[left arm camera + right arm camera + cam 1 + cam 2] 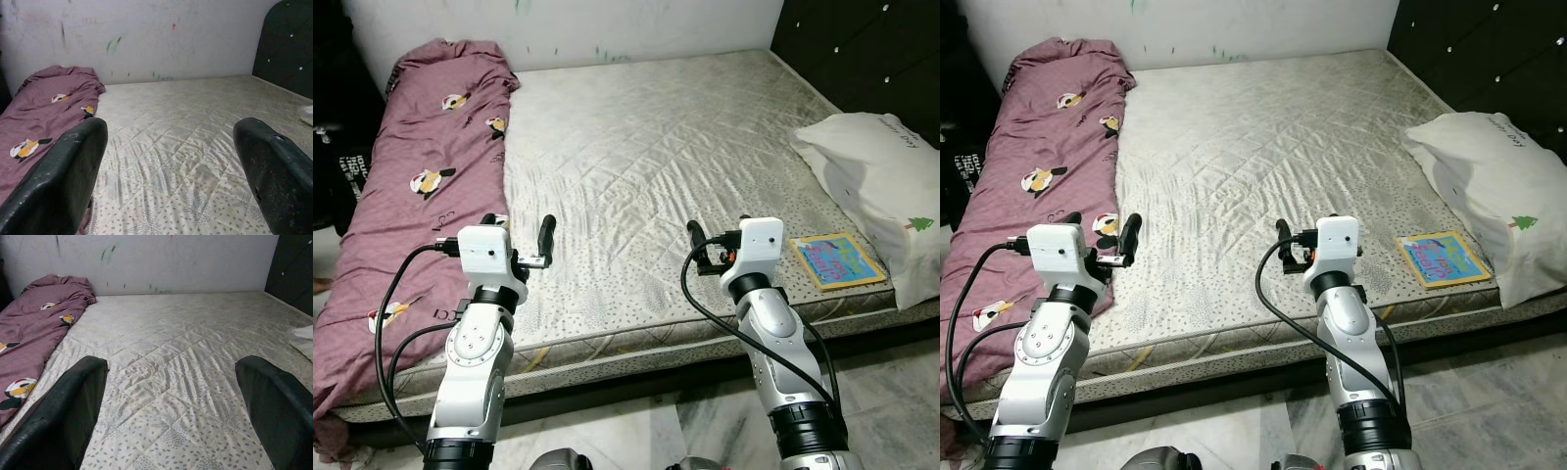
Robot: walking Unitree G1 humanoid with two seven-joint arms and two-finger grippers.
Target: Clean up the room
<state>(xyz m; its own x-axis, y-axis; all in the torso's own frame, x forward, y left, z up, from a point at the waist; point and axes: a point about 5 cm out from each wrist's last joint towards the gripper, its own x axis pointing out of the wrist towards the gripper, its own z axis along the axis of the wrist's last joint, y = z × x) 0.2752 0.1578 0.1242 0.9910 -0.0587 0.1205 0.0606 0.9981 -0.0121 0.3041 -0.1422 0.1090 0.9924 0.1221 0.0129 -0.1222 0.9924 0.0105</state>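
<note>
A maroon blanket (421, 166) with bird prints lies crumpled along the left side of a bare quilted mattress (656, 147). A colourful book (837, 259) rests flat near the mattress's front right corner, beside a white pillow (886, 181). My left gripper (519, 233) hovers open over the front edge, next to the blanket's edge, with nothing between its fingers. My right gripper (720, 240) is open too, over the front edge, a short way left of the book. The wrist views look across the mattress between the spread fingers (63, 171) (274, 401).
A dark padded headboard (862, 49) stands along the right side and a marked white wall (607, 24) runs behind the bed. Dark clothing (333, 166) hangs at the far left. Tiled floor (636, 426) lies below the bed's front edge.
</note>
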